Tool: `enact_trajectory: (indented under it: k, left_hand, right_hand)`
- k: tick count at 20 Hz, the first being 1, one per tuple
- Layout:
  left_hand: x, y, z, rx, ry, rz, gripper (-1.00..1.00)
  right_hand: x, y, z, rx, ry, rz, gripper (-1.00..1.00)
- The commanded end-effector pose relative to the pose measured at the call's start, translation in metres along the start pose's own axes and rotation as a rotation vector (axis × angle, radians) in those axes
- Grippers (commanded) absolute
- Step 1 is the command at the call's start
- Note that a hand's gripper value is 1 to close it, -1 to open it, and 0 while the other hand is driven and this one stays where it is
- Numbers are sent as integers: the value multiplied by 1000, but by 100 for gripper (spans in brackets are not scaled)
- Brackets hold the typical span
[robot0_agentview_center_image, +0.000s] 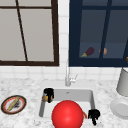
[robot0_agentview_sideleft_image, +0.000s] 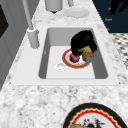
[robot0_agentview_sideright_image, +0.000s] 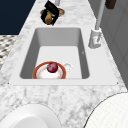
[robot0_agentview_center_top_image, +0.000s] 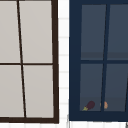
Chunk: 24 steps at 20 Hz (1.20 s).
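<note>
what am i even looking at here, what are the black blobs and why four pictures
These are simulator renders of a kitchen sink. The black blobs are the robot: two floating hands with no arms. One picture faces the sink from the front, two look along it from the left and the right, and one looks at the window and cabinet above. In the front view the left hand hangs over the sink's left side, curled round a small tan thing. The right hand is at the sink's front right corner. In the sink lies a red-rimmed plate with a dark red fruit on it. A patterned plate sits on the left counter and a white plate on the right.
</note>
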Motion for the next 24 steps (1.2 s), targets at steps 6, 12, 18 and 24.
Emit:
enact_trajectory:
  k: [6,12,18,24]
  left_hand:
    - [35,-10,58,-10,2,-26,100]
    - [60,-24,101,-9,-2,-33,100]
    - [83,-41,145,-7,0,-30,100]
    - [93,-86,193,2,-10,-46,100]
  right_hand:
    - [0,0,0,0,0,0,0]
    - [0,0,0,0,0,0,0]
    - [0,0,0,0,0,0,0]
    - [0,0,0,0,0,0,0]
